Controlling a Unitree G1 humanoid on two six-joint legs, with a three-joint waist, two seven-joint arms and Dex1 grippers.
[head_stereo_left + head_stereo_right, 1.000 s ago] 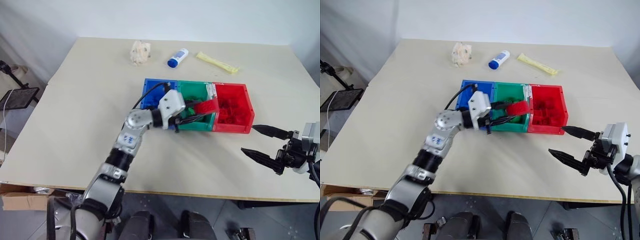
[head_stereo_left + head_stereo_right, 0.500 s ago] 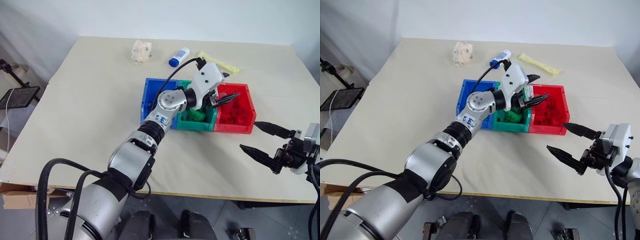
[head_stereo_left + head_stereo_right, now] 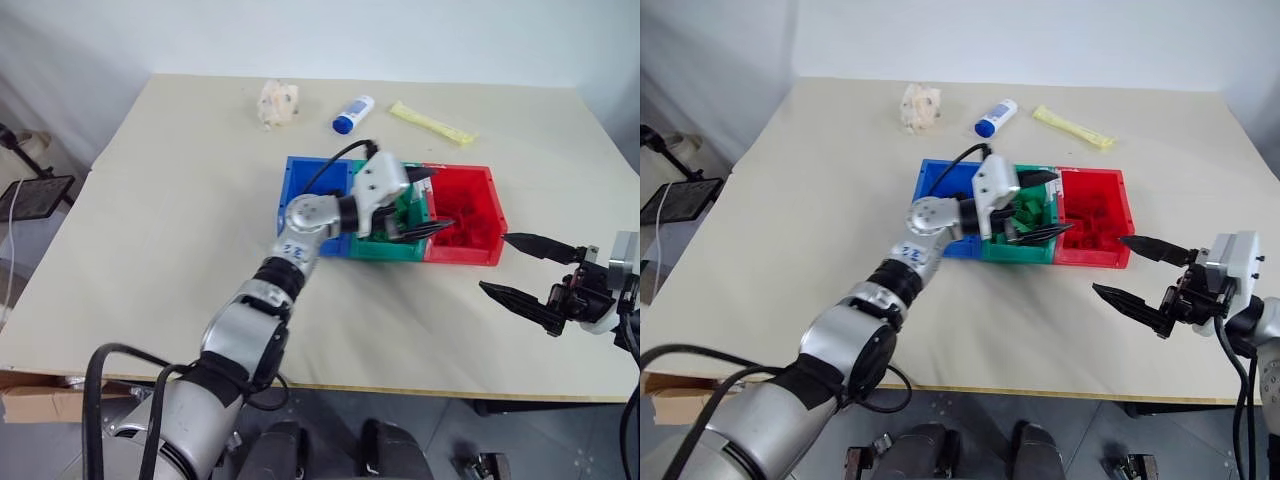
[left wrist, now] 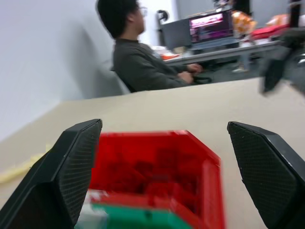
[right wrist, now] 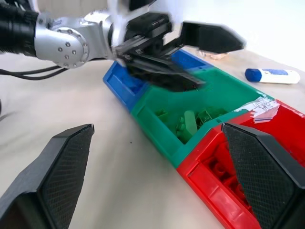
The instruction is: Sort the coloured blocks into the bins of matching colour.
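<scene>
In the middle of the frame the left gripper (image 3: 425,200), which a second ago was clamping a red block, is now hanging with jaws wide and empty over the green plastic bin (image 3: 375,246) beside the red plastic bin (image 3: 468,255), where red studded blocks (image 3: 467,213) are lying, so that block looks delivered. At lower right the right gripper (image 3: 522,273) is waiting over the beige counter (image 3: 150,220), jaws wide.

Three joined open-top plastic bins: one blue (image 3: 312,180), one green (image 3: 388,240), one red (image 3: 470,215). One white blue-capped bottle (image 3: 354,113), one yellow packet (image 3: 432,123), one crumpled beige wrapper (image 3: 278,103).
</scene>
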